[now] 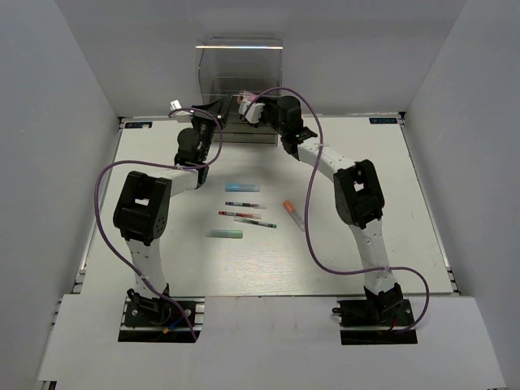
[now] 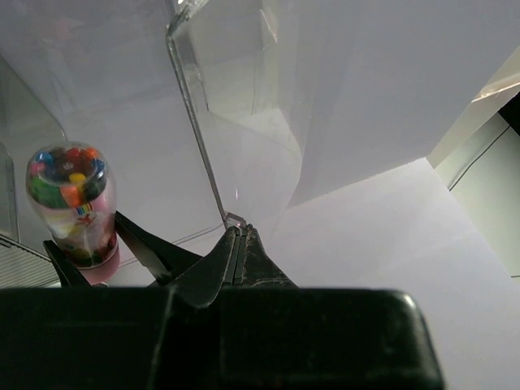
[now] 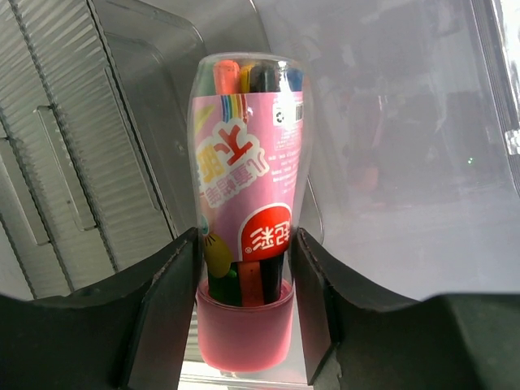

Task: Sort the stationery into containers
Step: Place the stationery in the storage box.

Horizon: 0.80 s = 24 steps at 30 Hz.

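Note:
My right gripper (image 3: 246, 272) is half open around the pink tube (image 3: 252, 187), a clear-topped tube of coloured sticks. It holds the tube on its side inside the clear container (image 1: 240, 73) at the back of the table. The tube also shows in the left wrist view (image 2: 71, 203). My left gripper (image 2: 236, 231) is shut on a thin clear tab at the corner of the container's panel (image 2: 195, 106). On the table lie two blue-green bars (image 1: 243, 187) (image 1: 225, 234), three thin pens (image 1: 245, 205) and the orange marker (image 1: 291, 211).
The ribbed grey drawers (image 3: 73, 162) of the container stand left of the tube. White walls enclose the table (image 1: 366, 179) on three sides. Both arms (image 1: 325, 162) reach to the back centre, their purple cables looping over the table.

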Available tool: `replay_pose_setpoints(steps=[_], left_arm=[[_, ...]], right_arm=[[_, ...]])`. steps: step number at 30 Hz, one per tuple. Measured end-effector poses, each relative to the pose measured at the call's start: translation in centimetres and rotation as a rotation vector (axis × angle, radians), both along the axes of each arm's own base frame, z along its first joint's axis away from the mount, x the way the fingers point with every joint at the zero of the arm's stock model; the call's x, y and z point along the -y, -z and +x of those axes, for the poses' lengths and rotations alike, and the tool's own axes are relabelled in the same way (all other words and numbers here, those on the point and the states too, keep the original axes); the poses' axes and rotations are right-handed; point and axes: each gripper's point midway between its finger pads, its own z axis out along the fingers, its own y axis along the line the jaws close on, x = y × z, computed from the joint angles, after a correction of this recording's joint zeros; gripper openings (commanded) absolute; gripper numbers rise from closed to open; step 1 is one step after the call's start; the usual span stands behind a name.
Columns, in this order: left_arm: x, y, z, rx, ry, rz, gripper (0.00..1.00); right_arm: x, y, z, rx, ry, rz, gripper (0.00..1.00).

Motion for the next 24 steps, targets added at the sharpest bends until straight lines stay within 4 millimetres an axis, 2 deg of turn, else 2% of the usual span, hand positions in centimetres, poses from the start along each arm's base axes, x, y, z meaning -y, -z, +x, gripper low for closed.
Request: replay_pose_setpoints(steps=[3,6,13,19,22,24], left_arm=[[0.0,0.0,0.0,0.000,0.000,0.000,0.00],[0.1,0.0,0.0,0.000,0.003,0.001,0.00],[0.2,0.0,-0.1,0.000,0.005,0.002,0.00],[0.2,0.0,-0.1,0.000,0.005,0.002,0.00],[0.2,0.0,-0.1,0.000,0.005,0.002,0.00],[0.2,0.0,-0.2,0.004,0.012,0.000,0.00]], right_arm=[[0.1,0.4,0.1,-0.008,0.004,-0.005,0.64],[0.0,0.6,0.1,-0.009,0.001,-0.014,0.68],[0.2,2.8,0.1,-0.056,0.010,-0.050,0.68],[0.0,3.4,-0.1,-0.067,-0.010,-0.050,0.66],[-0.1,5.5,-1.9,-0.119,-0.067,-0.065,0.63],[-0.4,5.4,-2.8,-0.109,-0.111,-0.058,0.58]])
